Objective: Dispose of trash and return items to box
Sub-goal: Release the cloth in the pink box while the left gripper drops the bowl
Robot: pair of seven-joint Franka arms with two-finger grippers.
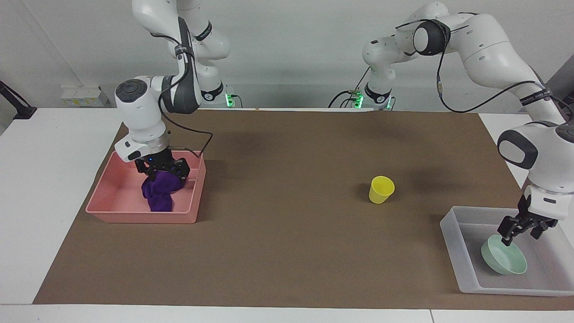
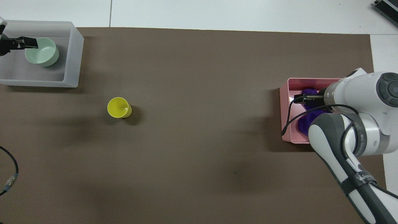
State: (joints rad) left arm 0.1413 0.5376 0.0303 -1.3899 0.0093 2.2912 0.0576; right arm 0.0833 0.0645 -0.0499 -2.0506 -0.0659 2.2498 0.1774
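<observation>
The trash, a purple cloth wad [image 1: 158, 194] [image 2: 304, 123], lies in the pink bin [image 1: 134, 217] [image 2: 284, 115]. My right gripper [image 1: 163, 169] [image 2: 298, 98] hangs open just above it, holding nothing. The mint-green bowl [image 1: 504, 261] [image 2: 43, 56] rests tilted in the translucent box [image 1: 462, 264] [image 2: 71, 56] at the left arm's end. Over the bowl's rim my left gripper [image 1: 520, 231] [image 2: 31, 43] stands open. The yellow cup [image 1: 381, 189] [image 2: 118, 107] stands upright on the brown mat, nearer to the robots than the box.
A brown mat [image 1: 287, 233] covers most of the table. A black cable [image 2: 12, 174] lies near the left arm's base. The pink bin sits at the right arm's end of the mat.
</observation>
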